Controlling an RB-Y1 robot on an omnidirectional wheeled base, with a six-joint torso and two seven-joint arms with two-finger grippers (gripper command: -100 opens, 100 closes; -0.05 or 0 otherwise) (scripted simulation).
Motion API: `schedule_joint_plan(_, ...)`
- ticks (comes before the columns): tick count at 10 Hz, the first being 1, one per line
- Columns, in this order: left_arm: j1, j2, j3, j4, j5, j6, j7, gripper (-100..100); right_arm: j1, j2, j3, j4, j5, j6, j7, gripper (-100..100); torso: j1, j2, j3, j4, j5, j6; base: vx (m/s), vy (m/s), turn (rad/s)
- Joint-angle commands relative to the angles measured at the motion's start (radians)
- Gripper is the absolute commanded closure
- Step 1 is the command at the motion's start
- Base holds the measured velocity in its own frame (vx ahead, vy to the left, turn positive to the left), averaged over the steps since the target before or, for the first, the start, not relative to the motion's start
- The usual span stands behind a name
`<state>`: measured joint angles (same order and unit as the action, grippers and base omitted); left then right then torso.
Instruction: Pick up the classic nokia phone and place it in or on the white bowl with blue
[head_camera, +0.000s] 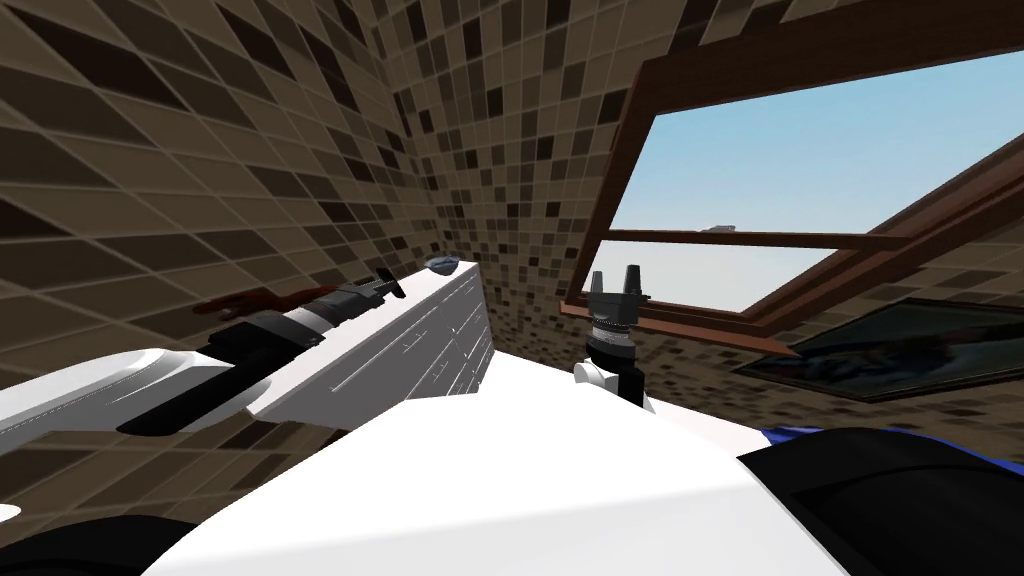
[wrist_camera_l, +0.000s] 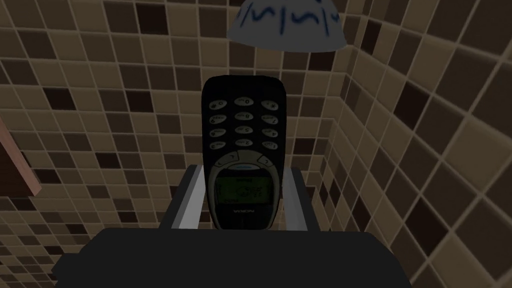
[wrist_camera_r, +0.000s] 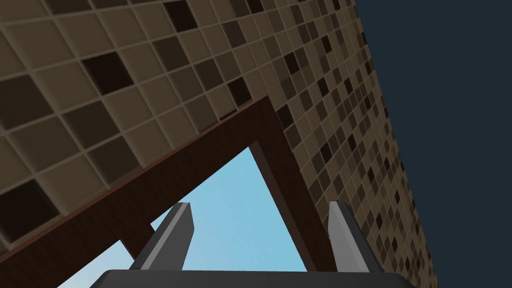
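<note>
The dark phone (wrist_camera_l: 243, 150) is off the surface and in the left jaws. The two light grey fingers (wrist_camera_l: 192, 200) press its long sides at the screen end. The keypad end sticks out forward beyond the fingertips, unsupported. The phone sits straight between the blades, face toward the wrist camera.

Ahead of its free end, and apart from it, is the white bowl with blue marks (wrist_camera_l: 286, 25), seen against the brown tiled wall (wrist_camera_l: 100, 100). In the head view the left arm (head_camera: 300, 320) reaches along the top of the white surface (head_camera: 430, 335), a unit with drawer lines on its front. The bowl (head_camera: 441, 264) stands at the far corner of that surface, close to where the tiled walls meet.

The phone looks like a stiff, compact block that should be light and will not bend or crush under the blades. Its casing appears smooth and rounded at the edges, so it could slip. With only one end clamped, it may also pivot about the pinch if the wrist tips sharply. The flat long sides are the sensible place to hold it, as they are held now, though a hold nearer the middle would steady it more. The bowl's rim looks thin, so a low, gentle release seems wise.

The right jaws stand wide apart with nothing between them, raised before the window (head_camera: 800, 170).
</note>
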<state>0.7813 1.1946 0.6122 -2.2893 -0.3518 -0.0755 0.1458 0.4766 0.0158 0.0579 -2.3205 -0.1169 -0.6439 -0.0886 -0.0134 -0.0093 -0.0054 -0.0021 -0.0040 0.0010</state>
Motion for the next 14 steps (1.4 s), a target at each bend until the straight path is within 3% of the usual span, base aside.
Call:
schedule_joint_plan(1, 0.002, 0.03, 0.024, 0.001, 0.002, 0.003, 0.01, 100, 0.0, 0.0, 0.0, 0.0, 0.0, 0.0, 0.0, 0, 0.0, 0.0, 0.0, 0.0, 0.0, 0.0, 0.117, -0.144, 0.084)
schedule_joint_plan(9, 0.026, 0.186, 0.129, 0.019, 0.042, 0.04, 0.076, 100, 0.0, 0.0, 0.0, 0.0, 0.0, 0.0, 0.0, 0, 0.0, -0.006, -0.004, -0.002, 0.0, 0.002, 0.136, -0.136, 0.008)
schedule_joint_plan(12, 0.068, 0.245, 0.175, 0.05, 0.093, 0.058, 0.12, 100, 0.0, 0.0, 0.0, 0.0, 0.0, 0.0, 0.0, 0, 0.011, -0.006, -0.004, -0.002, 0.003, 0.002, 0.15, 0.015, -0.15)
schedule_joint_plan(14, 0.097, 0.263, 0.196, 0.079, 0.13, 0.065, 0.145, 100, 0.0, 0.0, 0.0, 0.0, 0.0, 0.0, 0.0, 0, 0.022, -0.005, -0.004, -0.003, 0.007, 0.001, 0.098, 0.16, -0.201)
